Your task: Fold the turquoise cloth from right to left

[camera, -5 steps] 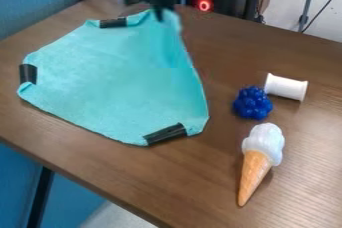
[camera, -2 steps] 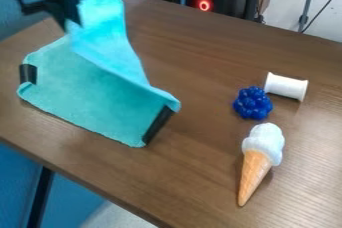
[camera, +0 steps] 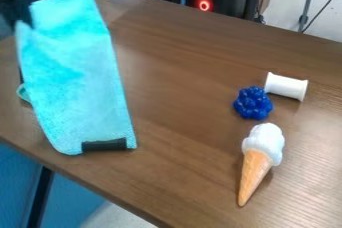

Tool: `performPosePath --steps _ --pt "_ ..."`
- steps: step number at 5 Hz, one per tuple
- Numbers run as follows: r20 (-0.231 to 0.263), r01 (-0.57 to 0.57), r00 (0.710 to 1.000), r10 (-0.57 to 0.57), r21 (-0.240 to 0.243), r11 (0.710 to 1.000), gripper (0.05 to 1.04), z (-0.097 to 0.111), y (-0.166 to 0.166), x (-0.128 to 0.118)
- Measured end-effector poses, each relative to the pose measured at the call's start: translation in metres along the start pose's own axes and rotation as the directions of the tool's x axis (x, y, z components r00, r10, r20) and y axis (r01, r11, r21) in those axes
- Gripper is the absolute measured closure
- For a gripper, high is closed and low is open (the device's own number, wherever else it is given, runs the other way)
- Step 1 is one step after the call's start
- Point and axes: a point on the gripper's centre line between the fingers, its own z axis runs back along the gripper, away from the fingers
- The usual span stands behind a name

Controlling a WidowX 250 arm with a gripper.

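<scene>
At the upper left of the camera view is my gripper [camera: 25,18], shut on the raised upper part of the turquoise cloth [camera: 77,79]. The cloth is folded over itself and slopes down from the gripper to the tabletop. Its lower end lies near the table's left front edge, where a black strip [camera: 104,145] crosses it. A small loop of cloth pokes out at its left side. Whatever lies beneath the fold is hidden.
On the right side of the brown table [camera: 180,72] lie a white spool [camera: 286,86], a blue berry-like cluster [camera: 252,103] beside it, and a toy ice cream cone [camera: 260,159] below them. Blue chairs [camera: 73,199] border the table's left side.
The gripper has moved left and somewhat nearer the camera, drawing the cloth's far part with it. The cloth went from spread out to folded over. The spool, cluster and cone have not moved.
</scene>
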Motion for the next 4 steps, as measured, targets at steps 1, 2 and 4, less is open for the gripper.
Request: performPosePath --steps 1,2,4 --pt "-0.102 -0.036 0.993 0.055 0.180 0.983 0.842 0.012 0.024 -0.001" --pt "-0.094 -0.059 0.992 0.080 0.209 0.976 0.572 0.016 0.027 -0.001" --pt "-0.040 0.018 0.999 -0.012 0.143 0.990 0.076 0.051 0.002 0.016"
